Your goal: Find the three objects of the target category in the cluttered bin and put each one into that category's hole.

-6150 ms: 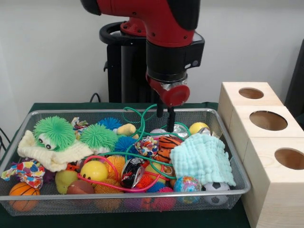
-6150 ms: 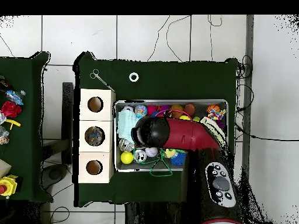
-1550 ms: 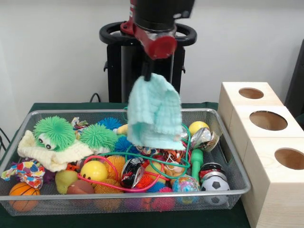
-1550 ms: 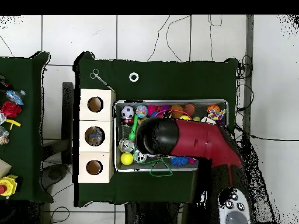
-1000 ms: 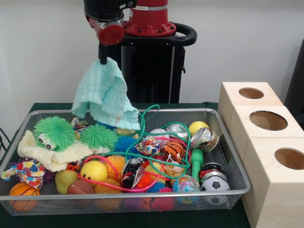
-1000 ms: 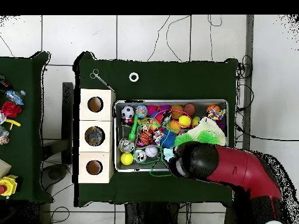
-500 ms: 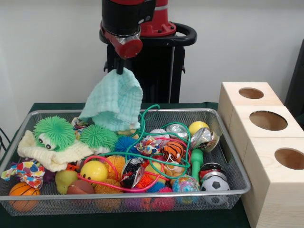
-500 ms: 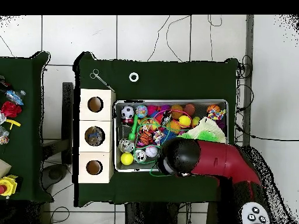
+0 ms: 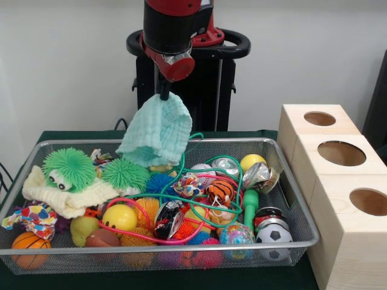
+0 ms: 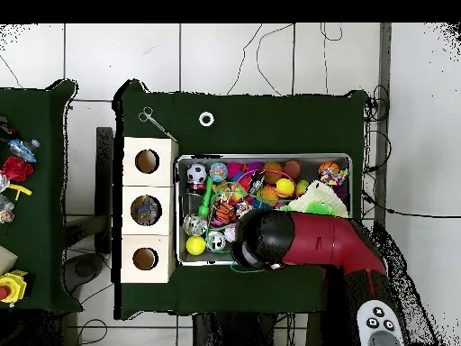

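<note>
- The gripper [image 9: 164,95] was pinched shut on a mint cloth [image 9: 156,132], probably lifted clear to uncover toys beneath.
- The cloth hung over the bin [image 9: 290,205] around its 12 o'clock rim.
- The holed boxes [image 9: 338,181] stood at 3 o'clock.

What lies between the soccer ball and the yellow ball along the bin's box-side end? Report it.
Front view: a crumpled silver can, a green handle and a dark round toy lie between soccer ball and yellow ball.

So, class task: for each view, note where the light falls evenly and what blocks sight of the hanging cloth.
Front view: soft, even light, no hard shadows; the mint cloth hangs clearly from the gripper above the bin. Overhead view: the red arm hides the cloth and gripper fingers entirely.
</note>
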